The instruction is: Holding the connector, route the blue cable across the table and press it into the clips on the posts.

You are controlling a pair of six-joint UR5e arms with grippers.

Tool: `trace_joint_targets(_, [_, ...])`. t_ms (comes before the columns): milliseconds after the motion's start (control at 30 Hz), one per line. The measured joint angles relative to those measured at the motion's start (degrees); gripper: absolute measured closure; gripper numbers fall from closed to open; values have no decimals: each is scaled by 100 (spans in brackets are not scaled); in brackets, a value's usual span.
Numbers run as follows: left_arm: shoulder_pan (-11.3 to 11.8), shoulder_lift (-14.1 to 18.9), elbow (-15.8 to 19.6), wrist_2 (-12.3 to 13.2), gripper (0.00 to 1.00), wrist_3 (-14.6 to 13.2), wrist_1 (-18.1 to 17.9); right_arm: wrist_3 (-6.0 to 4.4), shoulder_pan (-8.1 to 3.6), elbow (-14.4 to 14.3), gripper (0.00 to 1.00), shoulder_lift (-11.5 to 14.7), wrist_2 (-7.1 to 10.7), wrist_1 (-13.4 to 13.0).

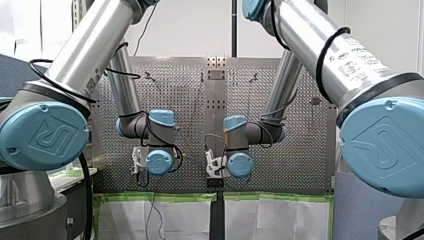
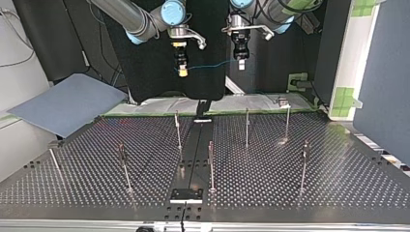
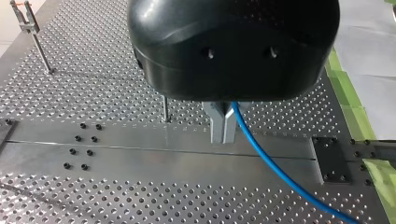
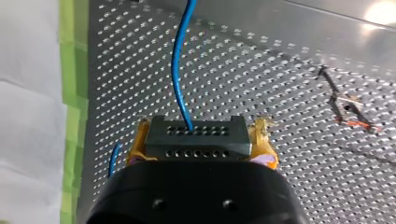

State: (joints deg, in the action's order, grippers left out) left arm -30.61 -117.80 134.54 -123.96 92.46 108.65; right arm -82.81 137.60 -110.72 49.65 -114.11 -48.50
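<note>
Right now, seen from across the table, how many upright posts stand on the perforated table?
7 posts, by the top view: far-left post; left-front post; back-centre post; front-centre post; two back-right posts; front-right post. None seems hidden.

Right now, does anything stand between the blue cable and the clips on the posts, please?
Nothing visible does: my right tool, gripping the connector, and my left tool hold the blue cable in open air, higher than the posts.

My black left gripper (image 3: 223, 138) pinches a thin blue cable (image 3: 268, 163) between metal fingers above the perforated metal table (image 3: 116, 196); a slim clip-topped metal post (image 3: 36, 44) stands near its far corner.
</note>
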Motion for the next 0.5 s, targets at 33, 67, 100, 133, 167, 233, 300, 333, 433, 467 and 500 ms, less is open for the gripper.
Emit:
trace_joint_targets(33, [0, 0, 0, 0, 100, 0, 0, 0, 0, 0, 100, 0, -2, 45])
trace_joint_targets(67, [-1, -1, 1, 1, 100, 0, -1, -1, 2, 3, 100, 1, -2, 86])
trace_joint_targets(100, [-5, -10, 6, 7, 100, 3, -7, -13, 13, 16, 100, 12, 4, 139])
trace_joint_targets(133, [-17, -19, 16, 33, 100, 12, -22, -30, 24, 36, 100, 32, 11, 179])
trace_joint_targets(167, [-29, -12, 22, 60, 100, 15, -25, -58, 38, 65, 100, 61, 16, 224])
trace_joint_targets(233, [-52, 39, 28, 112, 100, 23, 9, -144, 88, 151, 100, 150, 27, 332])
trace_joint_targets(300, [-47, 104, 27, 128, 100, 24, 70, -229, 139, 228, 100, 243, 56, 434])
trace_joint_targets(333, [-31, 153, 23, 123, 100, 24, 119, -266, 157, 262, 100, 284, 78, 477])
trace_joint_targets(433, [58, 304, -24, 35, 100, 18, 265, -397, 187, 383, 100, 420, 187, 615])
trace_joint_targets(467, [94, 349, -48, -1, 100, 18, 311, -431, 192, 421, 100, 461, 224, 657])
trace_joint_targets(500, [132, 393, -76, -40, 100, 20, 354, -465, 196, 475, 100, 516, 276, 711])
